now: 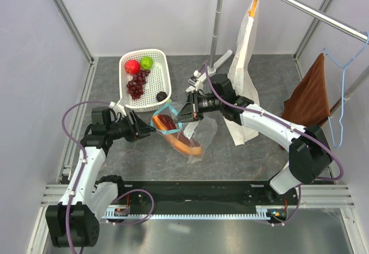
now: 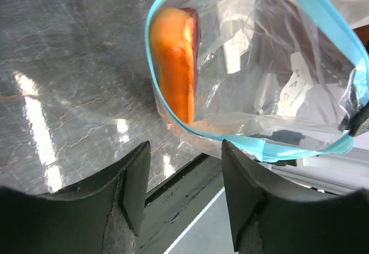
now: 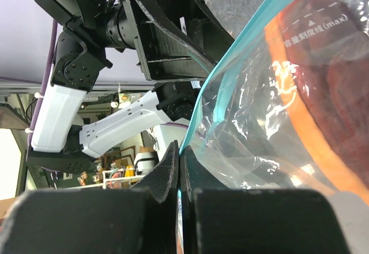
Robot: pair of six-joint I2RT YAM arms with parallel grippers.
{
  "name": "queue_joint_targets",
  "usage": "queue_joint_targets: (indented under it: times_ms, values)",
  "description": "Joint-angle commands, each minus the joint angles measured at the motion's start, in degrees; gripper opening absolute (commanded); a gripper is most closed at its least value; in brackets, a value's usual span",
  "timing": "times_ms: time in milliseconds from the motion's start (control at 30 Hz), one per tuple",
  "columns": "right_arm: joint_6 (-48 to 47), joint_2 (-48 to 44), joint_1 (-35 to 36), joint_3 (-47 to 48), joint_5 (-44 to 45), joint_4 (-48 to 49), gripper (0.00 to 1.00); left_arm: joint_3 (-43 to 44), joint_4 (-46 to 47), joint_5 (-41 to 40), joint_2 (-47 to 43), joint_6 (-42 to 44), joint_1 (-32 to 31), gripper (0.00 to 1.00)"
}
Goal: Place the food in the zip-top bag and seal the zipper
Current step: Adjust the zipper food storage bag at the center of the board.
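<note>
The clear zip-top bag (image 1: 199,137) hangs mouth-open, its teal zipper (image 1: 164,124) forming a loop. The orange-and-maroon papaya slice (image 1: 180,141) lies inside; it also shows in the left wrist view (image 2: 173,58) and the right wrist view (image 3: 323,93). My right gripper (image 1: 181,114) is shut on the zipper edge (image 3: 199,121) and holds the mouth up. My left gripper (image 1: 147,129) is open and empty just left of the mouth; its fingers (image 2: 135,185) sit below the teal rim (image 2: 173,118). The red apple (image 1: 132,66), green fruit (image 1: 147,63), grape bunch (image 1: 136,85) and dark ball (image 1: 162,95) lie in the white basket (image 1: 164,69).
A tall white paper bag (image 1: 245,52) hangs from a rail at the back right. A brown cloth (image 1: 308,95) and a blue hanger (image 1: 345,87) hang at the far right. A metal pole (image 1: 217,23) stands to the right of the basket.
</note>
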Motion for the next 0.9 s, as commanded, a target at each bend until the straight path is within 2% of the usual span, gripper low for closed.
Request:
queue_joint_targets:
  times_ms: [0, 200, 367, 500, 867]
  values:
    - [-0.6, -2.1, 0.1, 3.0, -1.2, 1.7, 0.0, -0.7, 6.3, 4.0, 1.1, -5.0, 0.2, 0.61]
    - [-0.7, -2.5, 0.1, 2.9, -1.7, 1.7, 0.0, -3.0, 12.3, 4.7, 4.4, -8.6, 0.2, 0.63]
    - [-0.1, -2.5, 0.2, 2.4, -2.1, 2.4, 0.0, -4.4, 13.3, 2.9, 8.2, -9.1, -0.1, 0.6]
    - [0.8, -2.4, 0.2, 2.2, -2.9, 3.4, 0.0, -5.4, 16.1, 2.6, 8.4, -10.3, -0.9, 0.55]
    - [1.2, -3.1, 1.1, 0.8, -3.6, 4.0, 0.0, -10.0, 27.4, 5.6, 8.0, -19.9, -1.0, 0.57]
